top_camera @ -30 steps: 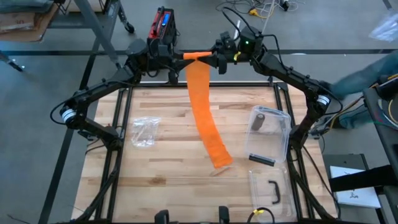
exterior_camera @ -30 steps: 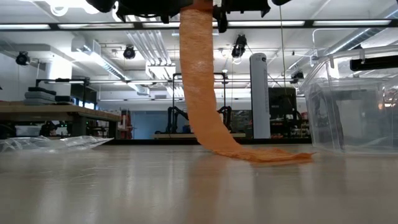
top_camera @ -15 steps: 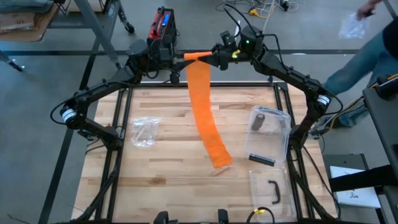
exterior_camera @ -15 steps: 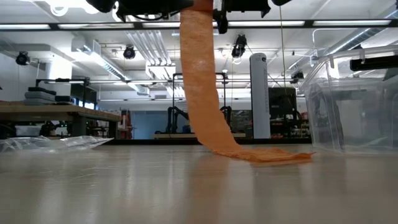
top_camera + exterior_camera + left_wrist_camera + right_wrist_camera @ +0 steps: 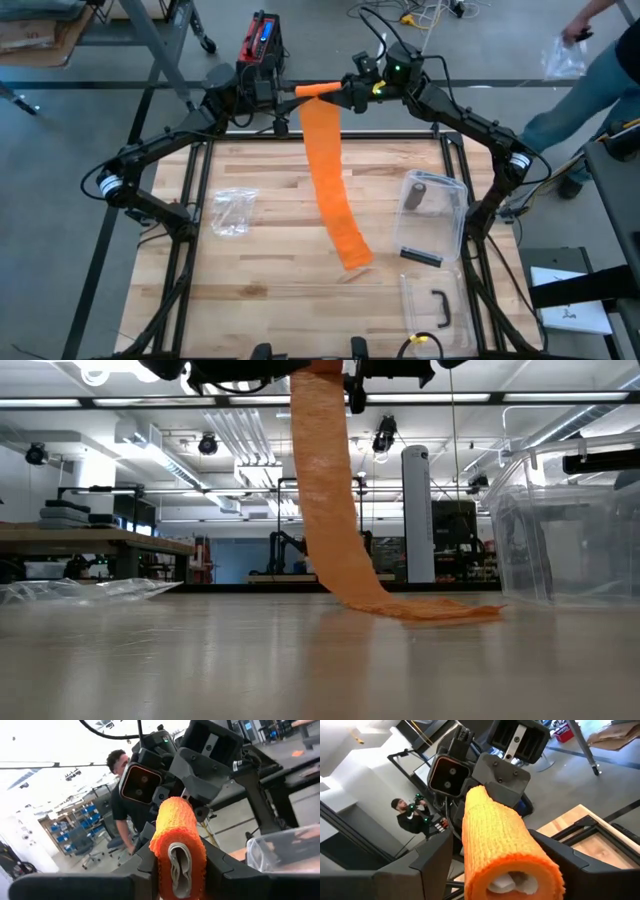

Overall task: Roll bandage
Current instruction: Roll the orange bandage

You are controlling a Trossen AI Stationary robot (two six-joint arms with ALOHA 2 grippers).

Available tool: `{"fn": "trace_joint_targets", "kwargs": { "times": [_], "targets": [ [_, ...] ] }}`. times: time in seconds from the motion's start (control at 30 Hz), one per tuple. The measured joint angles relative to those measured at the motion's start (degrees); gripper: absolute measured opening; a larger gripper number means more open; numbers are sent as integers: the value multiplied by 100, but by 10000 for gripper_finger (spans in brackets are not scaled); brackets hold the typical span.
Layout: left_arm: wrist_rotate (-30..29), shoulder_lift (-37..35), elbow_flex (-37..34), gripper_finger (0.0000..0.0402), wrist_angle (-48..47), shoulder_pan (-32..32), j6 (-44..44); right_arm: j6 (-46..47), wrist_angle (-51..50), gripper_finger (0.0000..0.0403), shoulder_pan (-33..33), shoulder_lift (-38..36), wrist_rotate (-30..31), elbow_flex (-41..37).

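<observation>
Holding the rolled part of the bandage [image 5: 318,89] high over the far edge of the counter [image 5: 270,290], both arms meet end to end. The left gripper [image 5: 288,93] has its fingers pinching one end of the roll. The right gripper [image 5: 345,93] faces it, w/ fingers spread on either side of the other end and not clearly pressing it. The unrolled strip [image 5: 333,190] hangs from the roll in a long slope, and its loose end [image 5: 355,258] lies flat on the wood just beside the clear container [image 5: 432,215].

Risks from here, as I judge them:

- Only one firm pinch. If the left fingers slip on the soft weave while the right stands open, the roll could drop and most of the work comes undone.
- Re-gripping w/ the right fingers off-centre could crush the roll or push it out of the left's pinch, since the two grippers are v. close together.
- Slack strip. W/ no tension on the hanging part, new turns prob. wind loose or walk sideways, giving a cone instead of a neat cylinder.
- Twist. The strip already curves on its way down; turning the roll w/o keeping it square may fold an edge into the winding.
- Snag. As the tail drags across the counter it could catch the container's corner, being so near it, and jerk the roll.

The crumpled plastic bag [image 5: 232,212] sits well apart on the other side, so no trouble there.
</observation>
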Motion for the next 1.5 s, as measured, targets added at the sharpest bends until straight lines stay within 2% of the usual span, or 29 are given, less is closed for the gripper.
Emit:
{"fn": "trace_joint_targets", "kwargs": {
  "times": [0.43, 0.63, 0.73, 0.87, 1.03, 1.2, 1.3, 1.5],
  "targets": [
    [20, 0, -2, 91, -78, -2, 1035, -64, 8, 214, -2, -4, 34, 0],
    [14, 0, -4, 103, -78, -6, 1064, -459, 17, 183, -2, -4, 49, 0],
    [0, 0, -4, 120, -78, -4, 742, -695, 57, 158, -4, -4, 55, 0],
    [-216, -19, -4, 155, -122, -4, -109, -1340, 115, 127, -4, -4, 73, 0],
    [-508, -138, -4, 210, -188, 41, -1117, -2225, 171, 112, -2, -12, 225, 7],
    [175, -146, 21, 251, -193, 57, -1934, -3123, 83, 114, 0, -6, 351, 4],
    [394, -137, 25, 261, -199, 59, -2258, -3416, 83, 119, 13, 15, 343, 4],
    [329, -136, 24, 253, -187, 53, -2281, -3937, 67, 114, 71, 27, 346, 4]
  ]
}}
